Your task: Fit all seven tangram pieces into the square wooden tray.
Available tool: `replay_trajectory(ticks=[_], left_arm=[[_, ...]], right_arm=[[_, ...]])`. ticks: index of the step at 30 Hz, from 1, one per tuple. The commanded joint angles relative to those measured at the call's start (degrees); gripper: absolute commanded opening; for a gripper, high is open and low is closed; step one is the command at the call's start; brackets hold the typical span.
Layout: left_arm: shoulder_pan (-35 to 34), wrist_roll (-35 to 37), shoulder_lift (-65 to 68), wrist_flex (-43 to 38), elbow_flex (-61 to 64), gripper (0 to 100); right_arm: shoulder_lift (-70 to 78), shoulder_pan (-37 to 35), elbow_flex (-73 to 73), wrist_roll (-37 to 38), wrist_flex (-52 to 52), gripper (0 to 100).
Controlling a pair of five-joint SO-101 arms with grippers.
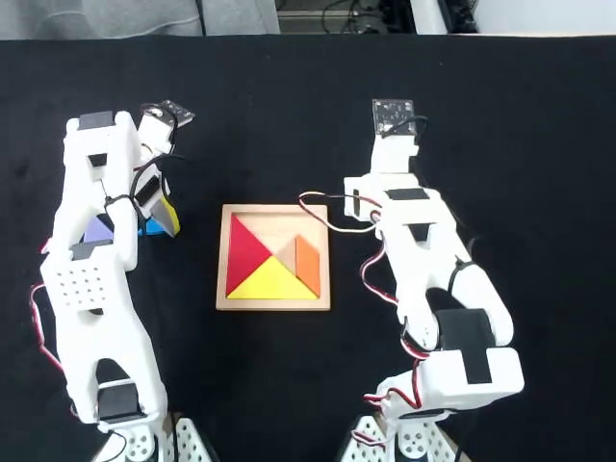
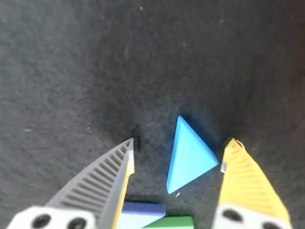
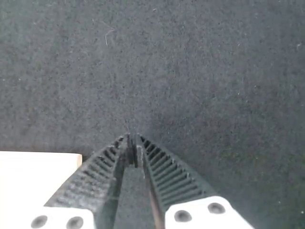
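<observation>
Blue triangle (image 2: 190,155): lies flat on the black cloth (image 2: 71,71) apart from the wooden tray (image 1: 274,208), sits between the wide-parted fingers of the left gripper (image 2: 181,144), seemingly lined up for a pinch, with the right gripper (image 3: 132,143) pressed together, empty, parked just beside the tray's edge.

White arms (image 1: 96,318), red cables (image 1: 369,274), black ribbed claw (image 3: 132,141)
</observation>
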Motion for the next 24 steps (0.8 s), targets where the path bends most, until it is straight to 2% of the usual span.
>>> replay_trajectory(ticks=[1,7,15,17,21,24], left_arm=[[-0.4,0.4,-0.6,-0.4,-0.3,28],[1.4,0.4,-0.6,-0.4,2.4,20],[3.1,0.4,-1.4,-0.1,3.2,15],[4.0,0.4,-2.2,2.6,1.2,12],[7.2,0.2,-6.7,13.9,-7.8,11],[10.3,-3.3,-9.8,18.3,-13.1,11]], right_arm=[[-0.1,-0.7,-2.9,0.4,-1.0,1.8],[-0.1,-0.7,-2.9,0.4,-1.0,1.8],[-0.1,-0.7,-2.9,0.4,-1.0,1.8],[-0.1,-0.6,-2.9,0.4,-1.0,1.8],[-0.4,-0.4,-2.9,0.4,-1.0,1.8],[-0.6,0.1,-2.9,0.4,-0.7,1.8]])
